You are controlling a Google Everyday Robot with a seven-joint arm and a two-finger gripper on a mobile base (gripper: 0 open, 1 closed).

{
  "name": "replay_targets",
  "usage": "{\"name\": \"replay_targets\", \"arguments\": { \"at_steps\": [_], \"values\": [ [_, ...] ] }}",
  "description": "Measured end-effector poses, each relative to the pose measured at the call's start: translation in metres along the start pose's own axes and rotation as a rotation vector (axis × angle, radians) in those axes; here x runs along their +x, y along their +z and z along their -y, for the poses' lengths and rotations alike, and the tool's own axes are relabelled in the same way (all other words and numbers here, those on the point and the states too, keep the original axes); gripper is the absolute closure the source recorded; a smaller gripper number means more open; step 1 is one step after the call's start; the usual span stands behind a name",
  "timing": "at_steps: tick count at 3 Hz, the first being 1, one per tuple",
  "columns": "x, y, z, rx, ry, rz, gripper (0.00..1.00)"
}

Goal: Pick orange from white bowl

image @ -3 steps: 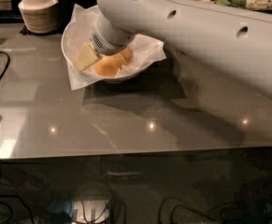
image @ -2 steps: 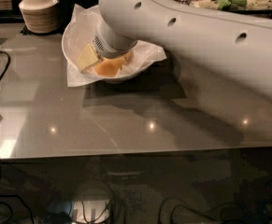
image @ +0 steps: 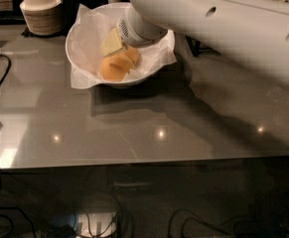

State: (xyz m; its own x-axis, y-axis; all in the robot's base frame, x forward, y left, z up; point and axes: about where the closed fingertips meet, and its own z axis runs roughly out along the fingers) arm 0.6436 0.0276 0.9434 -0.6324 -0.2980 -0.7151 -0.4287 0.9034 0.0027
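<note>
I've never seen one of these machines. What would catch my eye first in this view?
A thick white arm stretches in from the upper right and fills the top of the view. Its pincer is over the paper-lined white bowl at the back of the glossy grey table, right by the orange lying there. A stack of small cream bowls stands behind, to the left.

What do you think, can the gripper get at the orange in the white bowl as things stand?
Probably yes. The gripper is above the white bowl, right beside the orange, which lies uncovered on the paper lining. Nothing appears to sit between them.
</note>
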Motion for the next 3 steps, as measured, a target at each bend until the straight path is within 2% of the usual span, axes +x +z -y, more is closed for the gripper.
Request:
{"name": "replay_targets", "arguments": {
  "at_steps": [1, 2, 3],
  "values": [
    [-0.015, -0.015, 0.003, 0.005, -0.002, 0.032, 0.17],
    [-0.026, -0.008, -0.009, -0.025, -0.022, 0.036, 0.18],
    [-0.024, 0.017, -0.027, -0.086, -0.033, 0.009, 0.17]
  ]
}}
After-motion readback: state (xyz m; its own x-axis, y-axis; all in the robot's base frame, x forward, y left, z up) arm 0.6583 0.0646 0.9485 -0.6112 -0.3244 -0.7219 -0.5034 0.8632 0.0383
